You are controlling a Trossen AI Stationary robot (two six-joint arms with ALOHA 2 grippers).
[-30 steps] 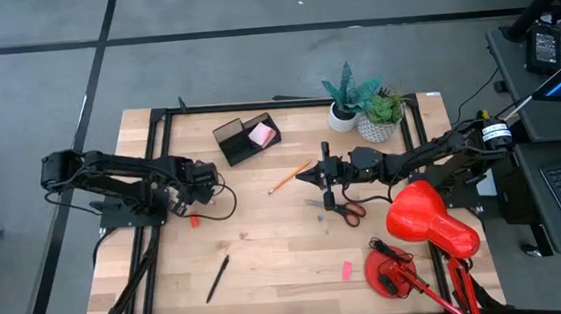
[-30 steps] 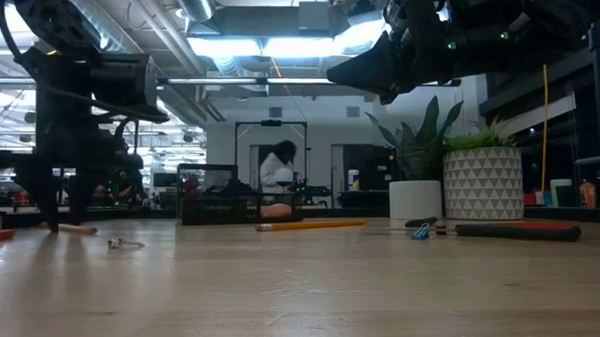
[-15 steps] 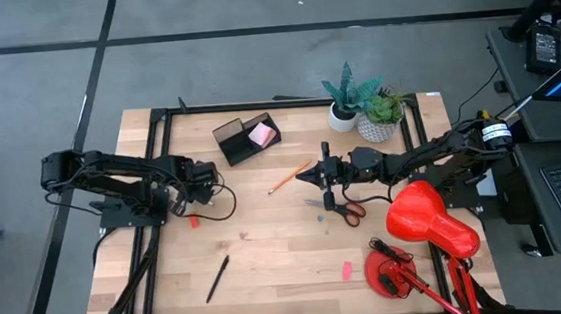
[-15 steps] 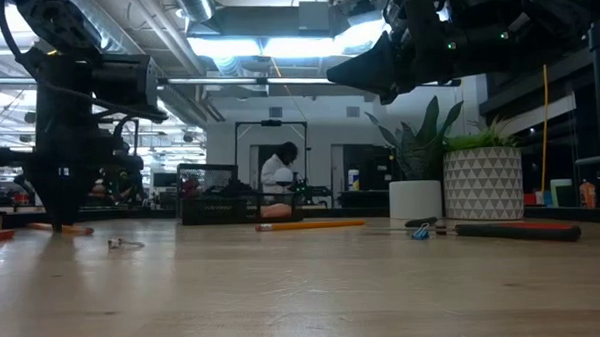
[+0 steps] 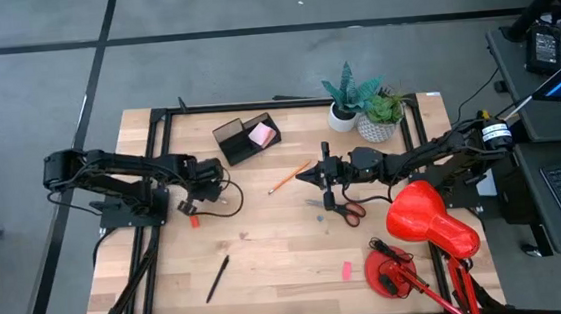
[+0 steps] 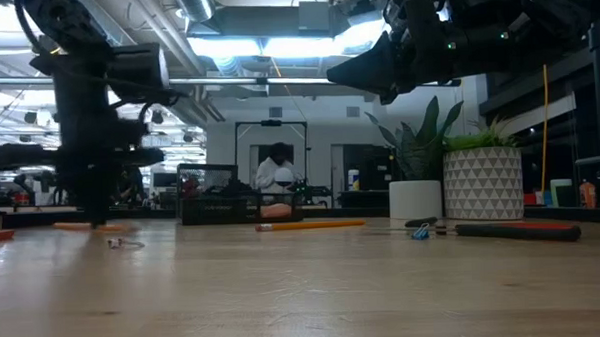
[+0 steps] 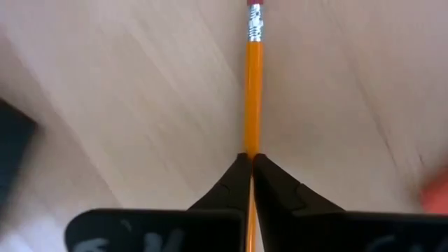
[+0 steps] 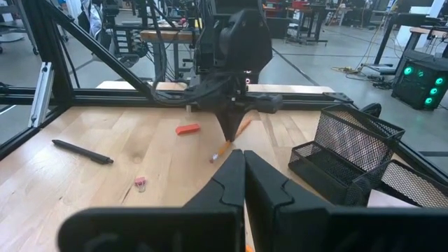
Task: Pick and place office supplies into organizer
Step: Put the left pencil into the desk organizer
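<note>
My left gripper (image 5: 205, 180) stands at the table's left, pointing down, shut on an orange pencil (image 7: 253, 91) whose eraser end (image 7: 255, 14) sticks out ahead. My right gripper (image 5: 312, 177) hangs shut and level above the table's middle, holding nothing. A second orange pencil (image 5: 289, 176) lies flat just beyond its tips, and red-handled scissors (image 5: 341, 210) lie below it. The dark organizer (image 5: 242, 140), with a pink sticky pad (image 5: 262, 133) inside, stands at the far middle. A black pen (image 5: 217, 278) and small red erasers (image 5: 193, 221) (image 5: 347, 269) lie on the wood. My left gripper pinches the pencil's shaft (image 7: 252, 143) between its two fingertips, coming from above with the fingers across it. In the right wrist view the pencil (image 8: 228, 143) slants down from the fingers. I cannot tell whether its low end (image 8: 213, 159) touches the table.
Two potted plants (image 5: 362, 105) stand at the far right. A red desk lamp (image 5: 422, 231) fills the near right corner. Black frame rails (image 5: 154, 147) run along the table's left side. Open wood lies between the pen and the scissors.
My left gripper has shut on the orange pencil and tipped a little, its head leaning toward the table's right. The pencil has shifted slightly with it. My right arm has kept still.
</note>
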